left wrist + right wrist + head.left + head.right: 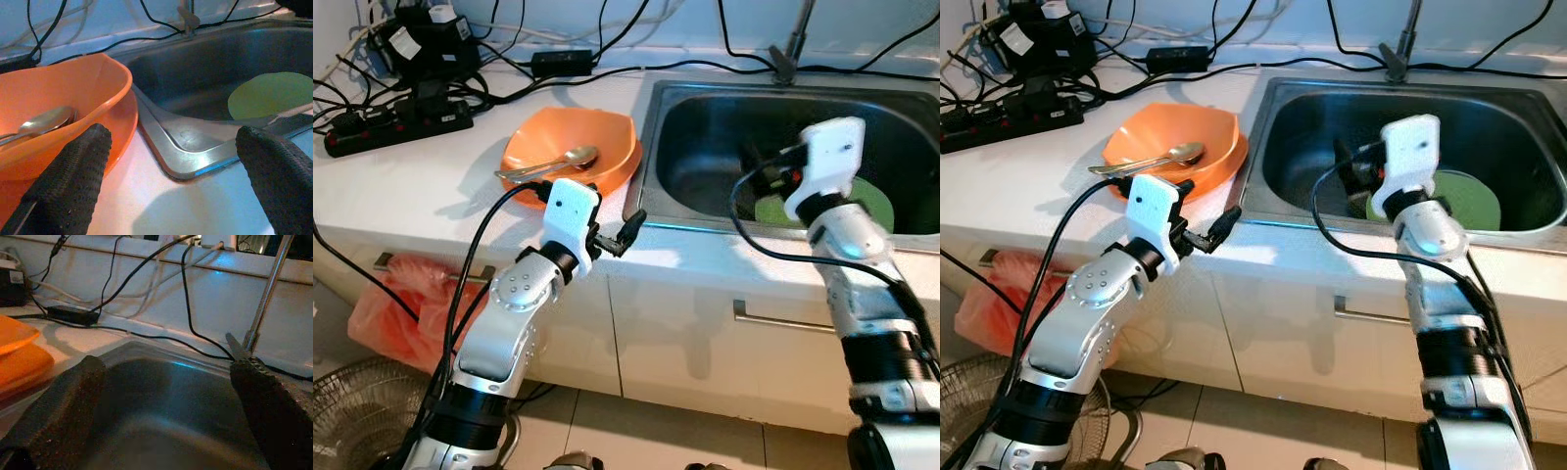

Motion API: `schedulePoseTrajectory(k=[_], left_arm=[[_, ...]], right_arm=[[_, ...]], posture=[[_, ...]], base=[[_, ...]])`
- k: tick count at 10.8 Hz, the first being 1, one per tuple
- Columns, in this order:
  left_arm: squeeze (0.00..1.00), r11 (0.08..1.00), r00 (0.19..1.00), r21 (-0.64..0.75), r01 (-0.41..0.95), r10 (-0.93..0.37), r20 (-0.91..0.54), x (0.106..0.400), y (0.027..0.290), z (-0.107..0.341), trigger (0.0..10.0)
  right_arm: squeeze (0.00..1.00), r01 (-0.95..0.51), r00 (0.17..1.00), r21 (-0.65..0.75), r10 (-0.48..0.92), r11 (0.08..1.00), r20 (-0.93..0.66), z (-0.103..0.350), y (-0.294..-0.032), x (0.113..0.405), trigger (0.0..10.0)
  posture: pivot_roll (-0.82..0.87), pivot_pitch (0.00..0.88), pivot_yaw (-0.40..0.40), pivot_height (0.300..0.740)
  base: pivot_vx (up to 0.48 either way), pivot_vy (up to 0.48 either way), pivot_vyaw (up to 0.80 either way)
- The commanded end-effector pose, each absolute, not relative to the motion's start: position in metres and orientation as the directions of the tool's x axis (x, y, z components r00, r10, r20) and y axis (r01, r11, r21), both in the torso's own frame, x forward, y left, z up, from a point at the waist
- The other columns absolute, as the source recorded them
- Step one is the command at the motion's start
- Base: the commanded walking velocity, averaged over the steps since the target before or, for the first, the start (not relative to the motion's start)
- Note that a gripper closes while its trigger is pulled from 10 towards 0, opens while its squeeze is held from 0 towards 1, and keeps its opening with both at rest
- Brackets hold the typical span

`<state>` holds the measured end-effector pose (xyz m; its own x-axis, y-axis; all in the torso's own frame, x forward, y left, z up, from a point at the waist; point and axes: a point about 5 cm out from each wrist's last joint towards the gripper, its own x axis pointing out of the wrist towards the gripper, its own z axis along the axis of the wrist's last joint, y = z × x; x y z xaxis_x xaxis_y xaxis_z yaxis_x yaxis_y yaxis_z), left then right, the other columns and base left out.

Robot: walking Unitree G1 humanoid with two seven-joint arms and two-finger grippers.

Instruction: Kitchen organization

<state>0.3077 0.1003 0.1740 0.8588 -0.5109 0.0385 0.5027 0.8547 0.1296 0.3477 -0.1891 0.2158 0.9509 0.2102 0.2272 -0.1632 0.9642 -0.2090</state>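
Left tool (625, 235) open at frame centre, beside orange bowl (570, 147) holding spoon (548, 163); right tool (1356, 171) open over sink (705, 127), above green plate (1469, 201)

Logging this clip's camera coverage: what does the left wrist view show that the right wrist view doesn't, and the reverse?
Left wrist alone: a spoon lying in the orange bowl, and a green plate down in the sink. Right wrist alone: a black box with a white label on the counter. Both share the sink basin, the orange bowl, trailing black cables and open black fingers.
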Motion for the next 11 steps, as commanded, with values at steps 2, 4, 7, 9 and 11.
schedulePoseTrajectory(k=[2,4,7,9,11], left_arm=[[1.00,0.859,0.865,0.144,0.491,-0.501,0.037,0.309,0.101,0.172,10.0],[1.00,0.873,0.878,0.155,0.463,-0.476,0.053,0.309,0.104,0.174,10.0],[1.00,0.874,0.880,0.159,0.459,-0.472,0.055,0.309,0.104,0.174,10.0],[1.00,0.874,0.880,0.159,0.459,-0.472,0.055,0.309,0.104,0.174,10.0],[1.00,0.874,0.880,0.159,0.459,-0.472,0.055,0.309,0.104,0.174,10.0]], right_arm=[[0.00,-0.176,0.942,-0.180,0.219,0.968,0.256,0.229,-0.187,0.337,10.0],[0.00,-0.208,0.936,-0.159,0.244,0.965,0.252,0.229,-0.179,0.327,10.0],[0.00,-0.212,0.937,-0.166,0.248,0.963,0.246,0.229,-0.178,0.326,10.0],[0.00,-0.212,0.937,-0.166,0.248,0.963,0.246,0.229,-0.178,0.326,10.0],[0.00,-0.212,0.937,-0.166,0.248,0.963,0.246,0.229,-0.178,0.326,10.0]], posture=[[0.09,0.056,0.087,0.740],[0.09,0.058,0.089,0.740],[0.09,0.058,0.090,0.740],[0.09,0.058,0.090,0.740],[0.09,0.058,0.090,0.740]], base=[[0.000,0.000,0.00],[0.000,0.000,0.00],[0.000,0.000,0.00],[0.000,0.000,0.00],[0.000,0.000,0.00]])
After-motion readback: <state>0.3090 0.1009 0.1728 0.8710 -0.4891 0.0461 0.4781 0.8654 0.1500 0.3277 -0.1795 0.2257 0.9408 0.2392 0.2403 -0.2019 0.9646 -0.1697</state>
